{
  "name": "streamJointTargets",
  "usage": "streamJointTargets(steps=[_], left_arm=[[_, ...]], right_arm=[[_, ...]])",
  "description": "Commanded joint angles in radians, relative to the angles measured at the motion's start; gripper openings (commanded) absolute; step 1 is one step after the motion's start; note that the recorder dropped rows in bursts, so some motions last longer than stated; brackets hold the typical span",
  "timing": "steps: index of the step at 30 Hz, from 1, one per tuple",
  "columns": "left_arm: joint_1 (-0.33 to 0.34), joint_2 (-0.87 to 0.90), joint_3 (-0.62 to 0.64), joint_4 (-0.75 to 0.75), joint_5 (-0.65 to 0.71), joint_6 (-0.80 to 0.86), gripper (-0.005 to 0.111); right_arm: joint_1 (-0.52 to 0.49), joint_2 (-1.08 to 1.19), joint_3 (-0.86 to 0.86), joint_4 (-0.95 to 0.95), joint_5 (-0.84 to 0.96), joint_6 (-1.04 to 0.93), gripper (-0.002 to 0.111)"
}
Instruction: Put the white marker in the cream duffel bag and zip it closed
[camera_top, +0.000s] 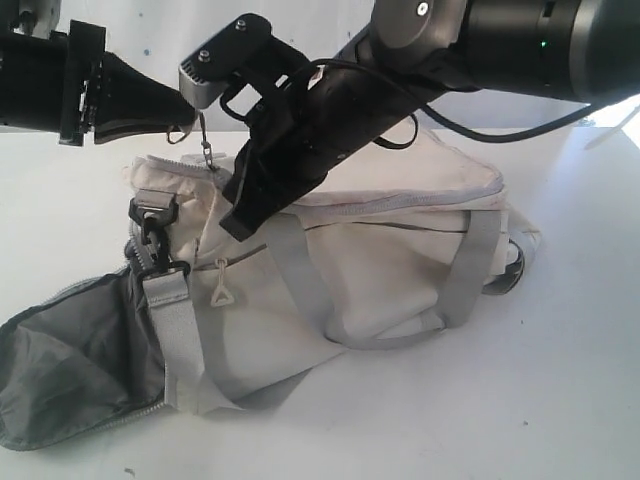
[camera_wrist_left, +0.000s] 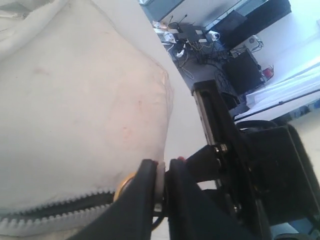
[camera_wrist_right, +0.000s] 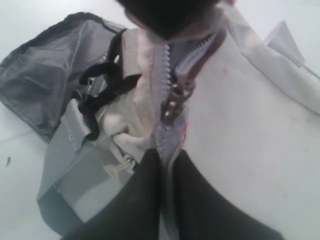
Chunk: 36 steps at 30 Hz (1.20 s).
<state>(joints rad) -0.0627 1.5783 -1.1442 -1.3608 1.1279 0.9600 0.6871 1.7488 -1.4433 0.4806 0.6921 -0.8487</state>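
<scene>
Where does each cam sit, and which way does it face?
Exterior: off the arms, slightly above the table, facing the bag side-on; both arms enter from the top.
Left wrist: looks along the left gripper, shut on the zip pull, bag beside it.
Right wrist: looks down past the right gripper, pinching the bag's zip edge.
Shared: all three show the zip.

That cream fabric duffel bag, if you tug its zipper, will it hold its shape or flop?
Probably floppy: the cream fabric duffel bag sags and creases, and its dark grey lining lies spilled flat. It would likely bunch and follow a tug on the zipper pull held by the left gripper, which may be why the right gripper pinches the fabric nearby.
</scene>
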Motion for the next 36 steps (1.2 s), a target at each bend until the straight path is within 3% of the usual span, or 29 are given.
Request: streamJointTargets(steps=[1, 6, 16, 22, 30, 36], left_arm=[[0.001, -0.015, -0.002, 0.108, -0.108, -0.104, 0.0], [0.002, -0.015, -0.002, 0.284, -0.177, -0.202, 0.0], [0.006, -0.015, -0.002, 0.326, -0.315, -0.232, 0.0], [0.064, -0.015, -0.002, 0.341, -0.378, -0.245, 0.0], [0.091, -0.009, -0.002, 0.333, -0.59, -0.202, 0.0], [0.091, 0.041, -0.004, 0.3, -0.704, -0.198, 0.0]], right_arm=[[0.004, -0.01, -0.001, -0.08, 0.082, 0.037, 0.0], [0.004, -0.01, -0.001, -0.199, 0.113, 0.115, 0.0], [0.004, -0.01, -0.001, -0.224, 0.214, 0.082, 0.0], [0.004, -0.019, -0.001, -0.239, 0.227, 0.066, 0.0], [0.004, -0.017, -0.001, -0.239, 0.204, 0.07, 0.0], [0.004, -0.006, 0.002, -0.239, 0.091, 0.113, 0.0]])
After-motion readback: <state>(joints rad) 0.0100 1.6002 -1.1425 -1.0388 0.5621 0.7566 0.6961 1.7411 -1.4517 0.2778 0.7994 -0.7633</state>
